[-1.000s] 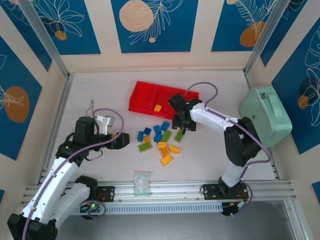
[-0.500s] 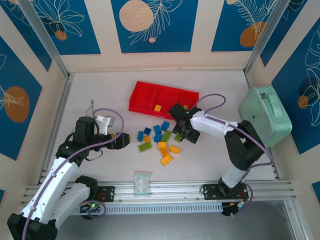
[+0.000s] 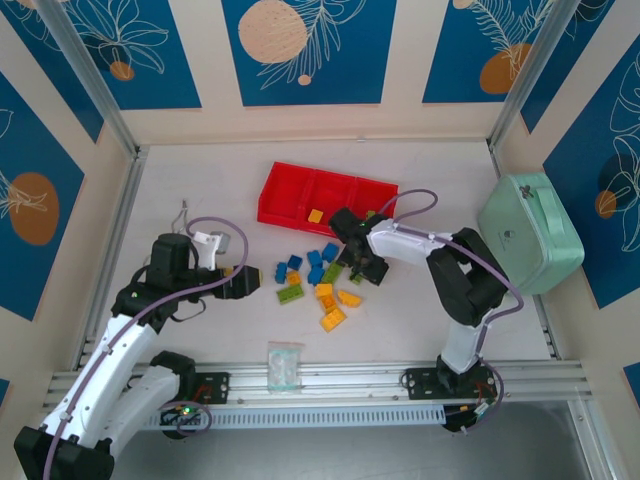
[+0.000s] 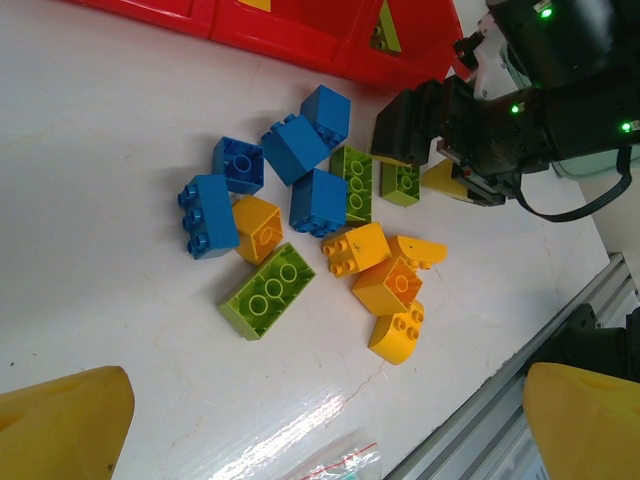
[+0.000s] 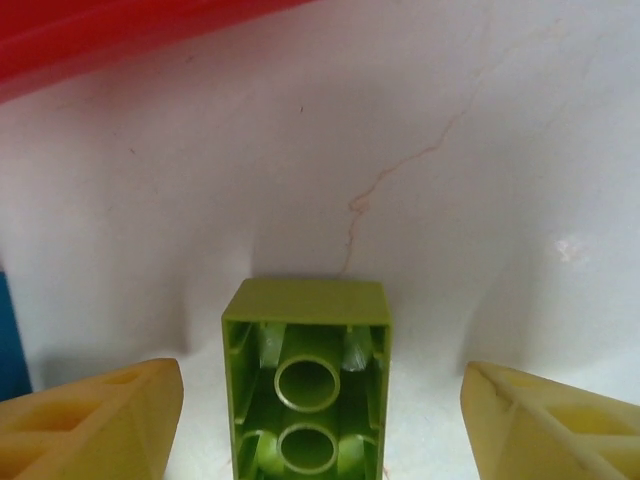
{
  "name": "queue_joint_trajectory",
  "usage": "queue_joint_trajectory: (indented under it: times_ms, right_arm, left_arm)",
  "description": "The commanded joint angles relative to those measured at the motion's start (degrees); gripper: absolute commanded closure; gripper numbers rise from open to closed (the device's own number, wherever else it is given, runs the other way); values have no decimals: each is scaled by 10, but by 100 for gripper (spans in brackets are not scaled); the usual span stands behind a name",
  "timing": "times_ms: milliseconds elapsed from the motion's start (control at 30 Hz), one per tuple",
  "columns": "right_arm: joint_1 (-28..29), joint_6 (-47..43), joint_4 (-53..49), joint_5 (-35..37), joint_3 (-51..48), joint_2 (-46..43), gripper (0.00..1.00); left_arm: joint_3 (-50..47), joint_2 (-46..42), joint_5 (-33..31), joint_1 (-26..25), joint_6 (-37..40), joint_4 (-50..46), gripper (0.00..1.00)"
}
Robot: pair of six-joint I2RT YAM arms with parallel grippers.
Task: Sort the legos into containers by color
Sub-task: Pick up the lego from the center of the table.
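Since the loose bricks (image 3: 315, 280) lie scattered just on the near side of the red tray (image 3: 268, 200), the work sits there.

Top view: right gripper (image 3: 362, 266) down at the scatter's edge, close below the tray's right-hand compartment. Left gripper (image 3: 247, 282) well apart from the tray, off toward its left end. One orange brick (image 3: 315, 215) lies in the tray.

Left wrist view: left jaws wide, nothing between them. Right claw down at a lime green brick (image 4: 400, 183) on the tray side of the pile.

Right wrist view: jaws spread, brick centred between the fingers (image 5: 100, 420), untouched. Hollow underside faces the camera. Long axis points at the tray, across the closing line. Right arm plainly nearer; a straight close should take the short width.
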Motion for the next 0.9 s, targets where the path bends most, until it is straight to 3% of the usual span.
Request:
queue_joint_trajectory:
  times_ms: [0,133,300,467,667,867]
  right_arm:
    - [1,-7,2,-12,11,19,28]
    - [0,-13,10,-9,3,17,36]
    - [-2,-47,16,-2,1,2,63]
    - [0,-91,5,-14,17,-46,82]
    - [-2,-191,3,-5,76,-142,87]
    - [-75,-312,16,-47,141,-129,86]
  left_arm:
    - [-3,-9,-3,-8,9,1,1]
    - [-4,-8,-3,-8,8,1,0]
    - [-4,-7,-3,-8,8,1,0]
    - [-3,-7,-4,-8,8,1,1]
    - [-4,-6,-4,-8,7,1,1]
    - [-3,-8,-4,-8,9,0,1]
